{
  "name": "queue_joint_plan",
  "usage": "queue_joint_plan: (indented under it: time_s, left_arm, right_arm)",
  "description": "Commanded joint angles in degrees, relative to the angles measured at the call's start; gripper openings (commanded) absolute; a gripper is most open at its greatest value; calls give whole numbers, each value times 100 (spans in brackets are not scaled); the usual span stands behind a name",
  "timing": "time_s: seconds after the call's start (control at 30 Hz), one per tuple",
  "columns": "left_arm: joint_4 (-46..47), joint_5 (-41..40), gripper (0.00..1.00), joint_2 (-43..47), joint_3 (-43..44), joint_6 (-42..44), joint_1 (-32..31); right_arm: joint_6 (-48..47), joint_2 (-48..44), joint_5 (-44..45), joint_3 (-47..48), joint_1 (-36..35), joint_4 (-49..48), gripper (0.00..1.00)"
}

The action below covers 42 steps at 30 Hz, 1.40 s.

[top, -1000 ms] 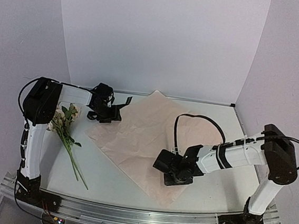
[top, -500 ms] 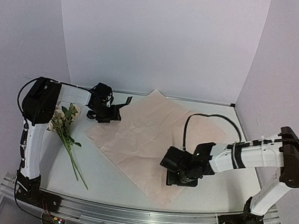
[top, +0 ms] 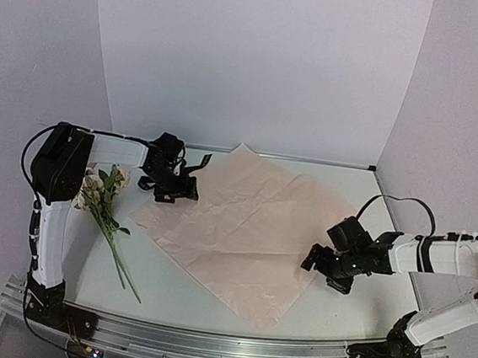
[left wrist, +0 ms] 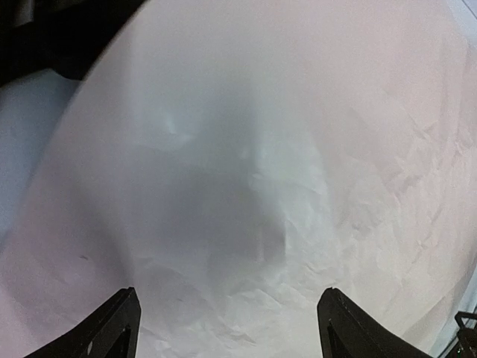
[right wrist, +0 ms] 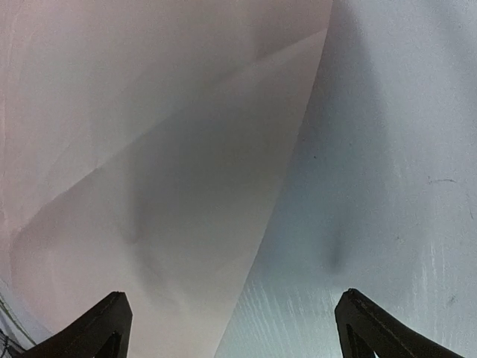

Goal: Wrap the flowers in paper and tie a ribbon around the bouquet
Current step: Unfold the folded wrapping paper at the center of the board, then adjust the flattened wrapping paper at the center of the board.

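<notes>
The pink paper point(top: 242, 230) lies spread flat on the table as a wide diamond. The flowers point(top: 102, 190) lie left of it, apart from it, with their stems point(top: 124, 269) pointing to the near edge. My left gripper point(top: 172, 191) hovers over the paper's left corner, open; in the left wrist view its fingers point(left wrist: 112, 328) frame crinkled paper point(left wrist: 246, 186) with nothing between them. My right gripper point(top: 322, 270) is open over the paper's right edge point(right wrist: 276, 201), holding nothing. No ribbon shows in any view.
White walls close in the back and both sides. The table's bare surface point(top: 354, 300) shows to the right of the paper and in the right wrist view point(right wrist: 395, 149). The right arm's black cable point(top: 406, 203) loops above the table's right side.
My right gripper has let go of the paper's middle, opened wide and moved right to the paper's edge. The left gripper has opened wider in place. The paper lies flatter.
</notes>
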State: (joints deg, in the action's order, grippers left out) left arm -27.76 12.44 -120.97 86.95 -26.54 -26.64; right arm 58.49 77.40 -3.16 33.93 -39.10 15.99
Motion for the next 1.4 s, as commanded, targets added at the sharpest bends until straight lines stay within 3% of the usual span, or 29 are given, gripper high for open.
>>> queue_joint_plan:
  time_s: [0.0,0.17,0.3,0.57,0.73,0.77,1.0,1.17,1.23,1.3,1.37]
  left_arm:
    - [-81,158,84,499,-16,-107,-610]
    - [356,527,80,641,-502,-479,-903]
    - [550,645,75,663,-790,-638,-1092]
    - [675,634,70,599,-1094,-761,-1178]
    - [730,637,69,656,-1255,-775,-1185]
    - [734,637,69,672,-1296,-780,-1185]
    - [765,594,69,801,-1450,-768,-1185]
    - [680,364,72,1133,-1455,-826,-1176]
    - [630,180,75,1323,-1456,-901,-1159]
    - [620,30,78,1540,-1513,-1070,-1063]
    - [607,-192,80,1861,-1665,-1285,-910]
  right_arm:
    - [234,252,-870,-484,679,-1964,98]
    - [512,795,-1078,-800,1050,-3025,93]
    - [659,1006,-948,-1037,1190,-3413,82]
    - [1141,671,-671,-1556,1118,-3676,38]
    - [1318,287,-343,-1773,725,-3304,2]
    - [1376,220,-241,-1805,641,-3214,0]
    - [1575,-389,723,-1728,-130,-2102,0]
    - [1527,-462,800,-1642,-210,-1789,4]
    - [1472,-520,822,-1565,-227,-1595,17]
    - [1384,-635,828,-1505,-257,-1345,42]
    - [1275,-772,825,-1430,-284,-1149,61]
